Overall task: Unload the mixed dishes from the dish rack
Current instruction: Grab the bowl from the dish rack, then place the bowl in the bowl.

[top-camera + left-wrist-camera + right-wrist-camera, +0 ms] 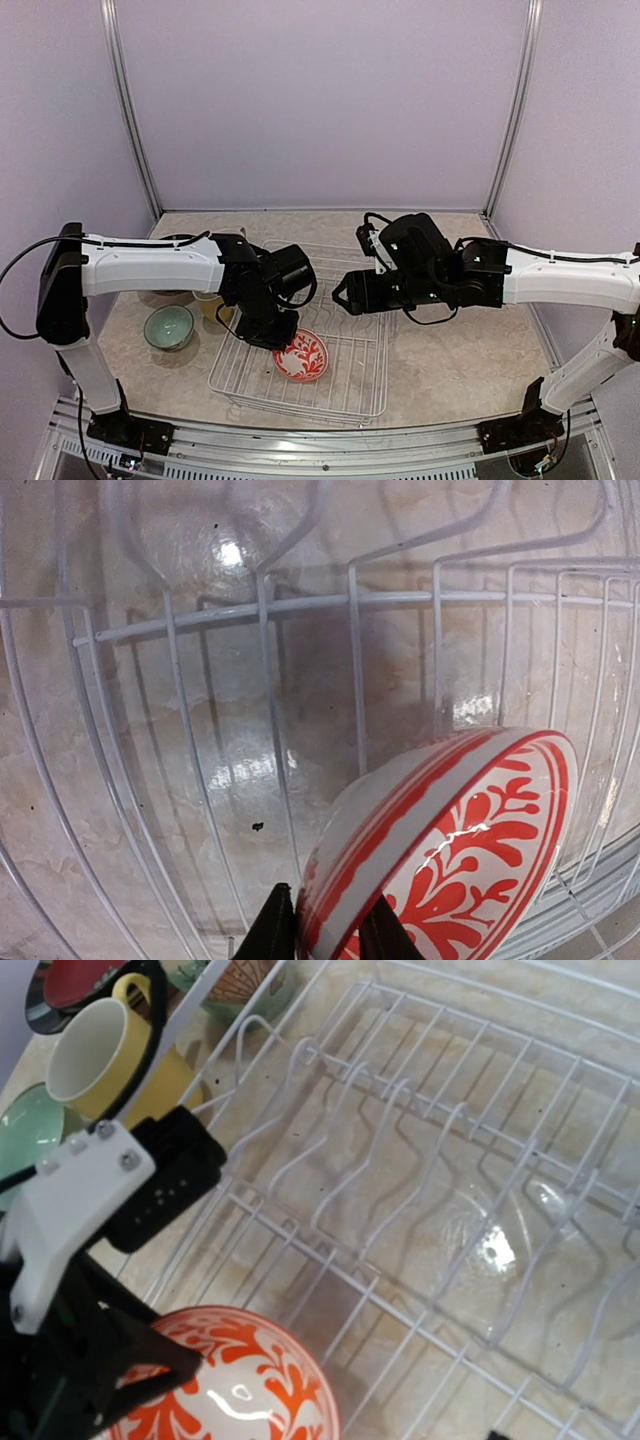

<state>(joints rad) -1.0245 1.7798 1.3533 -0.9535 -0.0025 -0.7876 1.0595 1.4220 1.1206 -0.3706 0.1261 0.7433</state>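
Left gripper pinching the red-and-white bowl inside the dish rack

The left gripper (pixel 325 938) has its two dark fingers (pixel 272 930) pressed on either side of the rim of the red-and-white bowl (pixel 450 850), one inside and one outside. The bowl is tilted on its edge over the wires in the near part of the dish rack (pixel 352 385), its floral inside showing. The right gripper (pixel 342 290) hangs above the middle of the rack, apart from the bowl, and its fingers are spread part open. A yellow cup (pixel 95 1055) and a pale-green bowl (pixel 168 327) stand on the table (pixel 460 350) just left of the rack, outside its wall
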